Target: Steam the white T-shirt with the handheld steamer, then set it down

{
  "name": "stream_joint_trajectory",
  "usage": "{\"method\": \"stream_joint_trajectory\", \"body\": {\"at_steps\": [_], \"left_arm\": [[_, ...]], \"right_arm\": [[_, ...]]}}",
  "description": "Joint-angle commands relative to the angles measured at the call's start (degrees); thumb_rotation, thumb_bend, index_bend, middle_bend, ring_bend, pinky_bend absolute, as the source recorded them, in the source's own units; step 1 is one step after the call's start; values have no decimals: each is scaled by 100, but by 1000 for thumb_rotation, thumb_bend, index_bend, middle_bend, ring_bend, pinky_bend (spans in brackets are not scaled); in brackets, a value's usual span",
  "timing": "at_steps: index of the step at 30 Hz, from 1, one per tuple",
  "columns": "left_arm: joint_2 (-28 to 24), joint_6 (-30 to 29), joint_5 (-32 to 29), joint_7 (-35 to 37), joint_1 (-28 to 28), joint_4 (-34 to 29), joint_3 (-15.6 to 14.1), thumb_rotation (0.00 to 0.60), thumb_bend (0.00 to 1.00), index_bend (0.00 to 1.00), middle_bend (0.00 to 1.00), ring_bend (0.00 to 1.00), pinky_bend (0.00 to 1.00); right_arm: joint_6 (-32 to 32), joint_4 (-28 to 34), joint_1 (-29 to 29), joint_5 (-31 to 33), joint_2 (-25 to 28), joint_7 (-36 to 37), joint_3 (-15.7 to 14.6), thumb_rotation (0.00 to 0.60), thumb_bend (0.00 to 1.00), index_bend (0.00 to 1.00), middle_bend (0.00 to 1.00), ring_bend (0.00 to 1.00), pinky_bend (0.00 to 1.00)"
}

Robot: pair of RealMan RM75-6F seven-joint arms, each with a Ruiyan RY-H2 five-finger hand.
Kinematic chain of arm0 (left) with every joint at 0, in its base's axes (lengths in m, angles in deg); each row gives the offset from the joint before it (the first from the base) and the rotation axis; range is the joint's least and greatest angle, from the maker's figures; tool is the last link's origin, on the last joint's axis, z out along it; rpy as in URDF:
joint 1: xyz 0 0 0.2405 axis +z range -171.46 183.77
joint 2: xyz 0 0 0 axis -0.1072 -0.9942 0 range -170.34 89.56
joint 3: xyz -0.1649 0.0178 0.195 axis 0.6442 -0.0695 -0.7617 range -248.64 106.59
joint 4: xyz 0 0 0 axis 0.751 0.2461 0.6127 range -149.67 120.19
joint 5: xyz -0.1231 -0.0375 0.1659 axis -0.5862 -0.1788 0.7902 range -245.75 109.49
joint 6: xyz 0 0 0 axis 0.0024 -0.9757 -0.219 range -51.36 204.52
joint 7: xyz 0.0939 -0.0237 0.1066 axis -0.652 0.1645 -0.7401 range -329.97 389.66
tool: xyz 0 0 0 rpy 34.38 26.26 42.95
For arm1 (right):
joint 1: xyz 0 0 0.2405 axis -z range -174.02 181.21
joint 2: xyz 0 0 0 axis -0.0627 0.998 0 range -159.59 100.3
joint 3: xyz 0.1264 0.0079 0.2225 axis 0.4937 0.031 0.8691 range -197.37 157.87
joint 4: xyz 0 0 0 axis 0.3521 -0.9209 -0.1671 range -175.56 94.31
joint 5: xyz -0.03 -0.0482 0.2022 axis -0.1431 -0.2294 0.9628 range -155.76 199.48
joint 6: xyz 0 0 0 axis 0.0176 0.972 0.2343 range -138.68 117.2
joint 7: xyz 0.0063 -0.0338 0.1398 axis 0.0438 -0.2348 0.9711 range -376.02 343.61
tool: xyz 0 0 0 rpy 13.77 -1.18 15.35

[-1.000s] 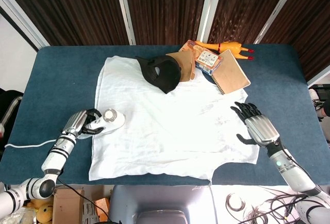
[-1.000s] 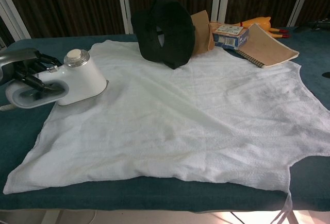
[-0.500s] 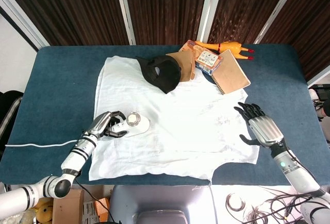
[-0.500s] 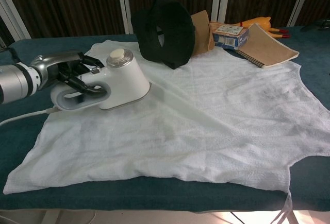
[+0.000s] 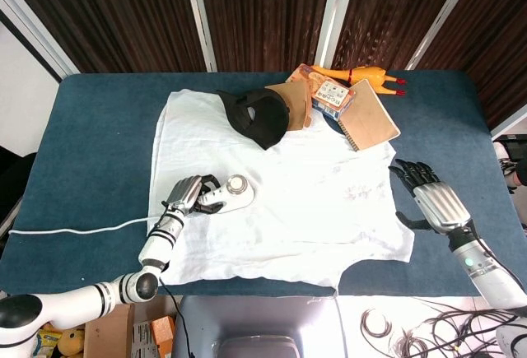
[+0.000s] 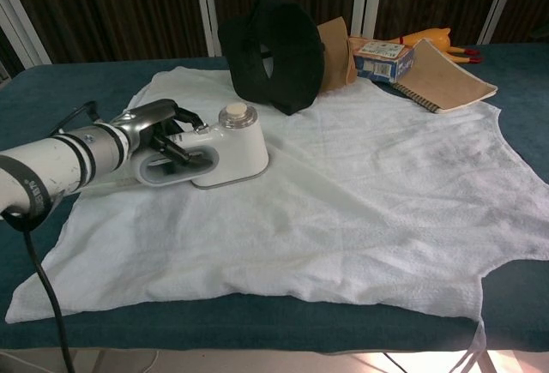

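The white T-shirt [image 5: 280,193] [image 6: 343,193] lies spread flat over the blue table [image 5: 90,152]. On its left part stands the white handheld steamer [image 5: 230,193] [image 6: 225,147], base down on the cloth. My left hand [image 5: 188,196] [image 6: 159,129] grips the steamer's handle from the left. A white cord [image 5: 74,229] trails left from it. My right hand [image 5: 432,203] hovers open, fingers spread, off the shirt's right edge above the table; the chest view does not show it.
At the back of the shirt lies a black cap with a tan piece [image 5: 295,103] behind it. Further right are a small box [image 5: 332,96], a spiral notebook [image 5: 369,119] and a rubber chicken [image 5: 362,76].
My left hand has slid the steamer rightward across the shirt, from its left edge toward the middle. My right hand has drifted slightly right, off the cloth.
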Motion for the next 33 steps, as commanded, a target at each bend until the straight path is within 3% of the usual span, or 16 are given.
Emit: {"method": "stream_joint_trajectory", "body": {"at_steps": [1, 10, 14, 21, 33], "left_arm": [[82, -122, -126, -36, -59, 330, 170, 600, 629, 1000, 1000, 1000, 1000], [200, -203, -390, -263, -138, 1575, 473, 600, 623, 1000, 1000, 1000, 1000], [130, -46, -491, -159, -62, 1709, 589, 600, 621, 1000, 1000, 1000, 1000], [-238, 215, -235, 251, 216, 853, 554, 600, 621, 1000, 1000, 1000, 1000], [-968, 561, -38, 328, 548, -1140, 84, 600, 620, 1000, 1000, 1000, 1000]], "right_arm": [[-8, -28, 6, -5, 13, 43, -5, 600, 268, 0, 0, 0, 0], [-78, -26, -30, -29, -33, 5, -16, 600, 268, 0, 0, 0, 0], [-89, 6, -40, -16, -55, -75, -7, 600, 268, 0, 0, 0, 0], [-119, 57, -59, 24, -106, -207, 9, 600, 268, 0, 0, 0, 0], [-62, 156, -26, 28, -66, -272, 13, 600, 268, 0, 0, 0, 0]]}}
